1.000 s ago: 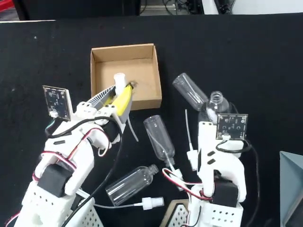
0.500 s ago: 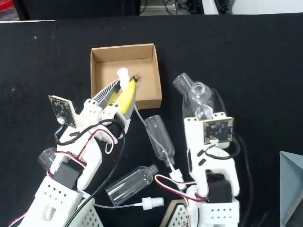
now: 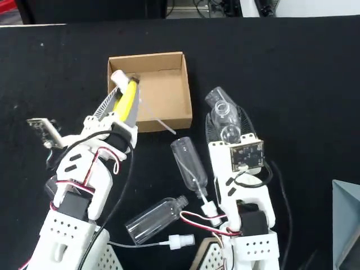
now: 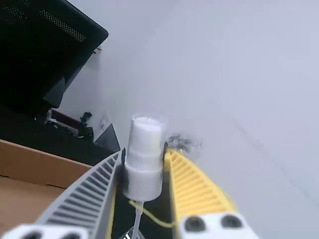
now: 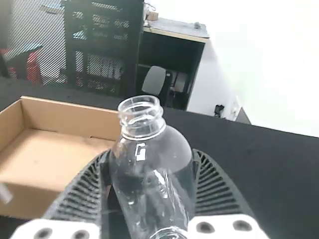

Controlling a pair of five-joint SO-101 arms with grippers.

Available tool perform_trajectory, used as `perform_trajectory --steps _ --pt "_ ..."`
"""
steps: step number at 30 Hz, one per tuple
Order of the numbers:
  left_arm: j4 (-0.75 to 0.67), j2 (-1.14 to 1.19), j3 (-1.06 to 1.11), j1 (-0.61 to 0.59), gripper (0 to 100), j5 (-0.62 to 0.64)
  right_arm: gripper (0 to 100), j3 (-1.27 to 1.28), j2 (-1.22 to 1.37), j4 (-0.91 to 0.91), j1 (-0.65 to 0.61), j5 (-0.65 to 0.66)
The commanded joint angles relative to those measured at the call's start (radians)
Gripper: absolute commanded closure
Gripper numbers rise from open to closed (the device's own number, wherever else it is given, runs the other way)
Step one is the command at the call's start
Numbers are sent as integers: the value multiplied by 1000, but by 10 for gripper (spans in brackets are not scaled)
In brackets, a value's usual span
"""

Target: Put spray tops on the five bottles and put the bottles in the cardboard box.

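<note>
Left end effector [image 4: 143,152] around spray top [image 4: 144,169]

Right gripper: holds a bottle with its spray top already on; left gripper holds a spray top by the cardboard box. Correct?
No. The bottle in the right gripper has an open neck with no top, as the right wrist view shows. The left gripper does hold a spray top by the cardboard box.
</note>
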Motion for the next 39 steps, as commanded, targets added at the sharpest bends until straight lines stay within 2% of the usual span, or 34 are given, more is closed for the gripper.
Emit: perform_trajectory --steps 1,8,17,23,27,30,35,39 --pt "-115 -23 19 -15 972 63 931 -5 -99 26 -28 -11" --pt "-226 -23 81 -15 972 140 930 -5 -99 66 -26 -5" --pt "-229 -23 87 -16 971 213 930 -5 -99 129 -26 -3" --pt "-232 -23 79 -102 971 313 932 -5 -99 149 -28 -2" --pt "-232 -23 79 -111 971 324 932 -5 -99 160 -28 3" --pt "-232 -23 82 -104 971 324 933 -5 -99 175 -35 81" --pt "-232 -23 84 -102 971 324 934 -5 -99 230 -124 222" --pt "-232 -23 85 -102 971 321 932 -5 -99 258 -160 255"
